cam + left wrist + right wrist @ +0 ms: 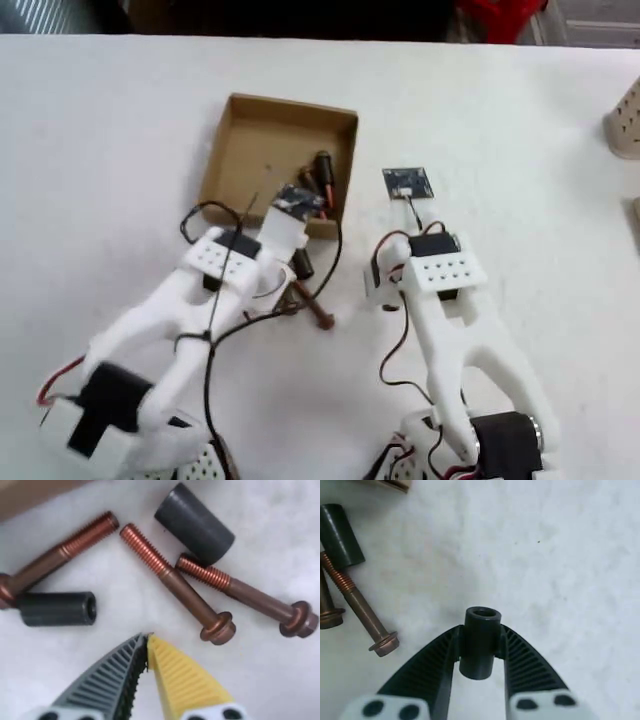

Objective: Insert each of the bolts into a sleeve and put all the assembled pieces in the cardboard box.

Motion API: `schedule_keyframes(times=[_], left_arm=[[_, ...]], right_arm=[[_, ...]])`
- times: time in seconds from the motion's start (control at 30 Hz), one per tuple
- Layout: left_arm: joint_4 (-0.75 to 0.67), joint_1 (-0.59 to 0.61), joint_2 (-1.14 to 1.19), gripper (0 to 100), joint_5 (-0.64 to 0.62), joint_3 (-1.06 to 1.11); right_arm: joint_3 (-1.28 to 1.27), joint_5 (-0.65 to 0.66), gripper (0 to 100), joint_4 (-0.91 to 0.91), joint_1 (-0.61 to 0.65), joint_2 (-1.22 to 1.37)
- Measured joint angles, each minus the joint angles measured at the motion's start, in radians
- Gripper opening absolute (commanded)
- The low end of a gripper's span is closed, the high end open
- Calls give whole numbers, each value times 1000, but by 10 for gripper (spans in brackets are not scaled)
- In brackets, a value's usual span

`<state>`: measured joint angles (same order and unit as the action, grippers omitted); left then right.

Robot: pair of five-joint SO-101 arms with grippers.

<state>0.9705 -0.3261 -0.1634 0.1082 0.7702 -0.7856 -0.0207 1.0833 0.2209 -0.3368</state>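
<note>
A white table (520,130) forms the work surface; behind its far edge the room is dark, and a red object (500,15) is seen there. A pale perforated object (625,125) stands at the table's right edge.

The cardboard box (262,150) lies open on the table ahead of the left arm. Dark sleeved pieces (320,175) are noted inside it, against the wall nearer the right arm; their number cannot be made out.

On the table just beside the box, three copper bolts and two black sleeves lie loose.
- The middle bolt (175,582) and the outer bolt (250,595) lie nearly parallel, threaded ends toward the box, flanged heads away from it.
- The outer bolt's threaded tip touches the rim of a loose sleeve (195,522), whose long axis roughly follows that bolt's.
- The third bolt (55,560) lies at an angle to the other two — its head just beside a second sleeve (57,609), which lies on its side with its open bore turned toward the middle bolt.

The left gripper (146,640) hangs over these parts, its grey and yellow fingers brought together at the tips with nothing between them.

The right gripper (480,630) is clamped on a black sleeve (481,642) — held across its sides, long axis along the fingers, open bore at the fingertip end, over bare table.
</note>
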Motion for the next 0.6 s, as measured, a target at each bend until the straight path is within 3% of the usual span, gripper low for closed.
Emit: schedule_keyframes(times=[0.17,0.37,0.5,0.6], left_arm=[[26,-5,-195,120,385,69],[17,11,-227,124,654,72],[-68,8,-216,124,859,120],[-130,-14,-189,124,936,135]], right_arm=[[0,0,18,0,-2,0],[0,20,18,0,-61,0],[-21,161,18,-28,-170,-2],[-89,219,18,-95,-261,-2]])
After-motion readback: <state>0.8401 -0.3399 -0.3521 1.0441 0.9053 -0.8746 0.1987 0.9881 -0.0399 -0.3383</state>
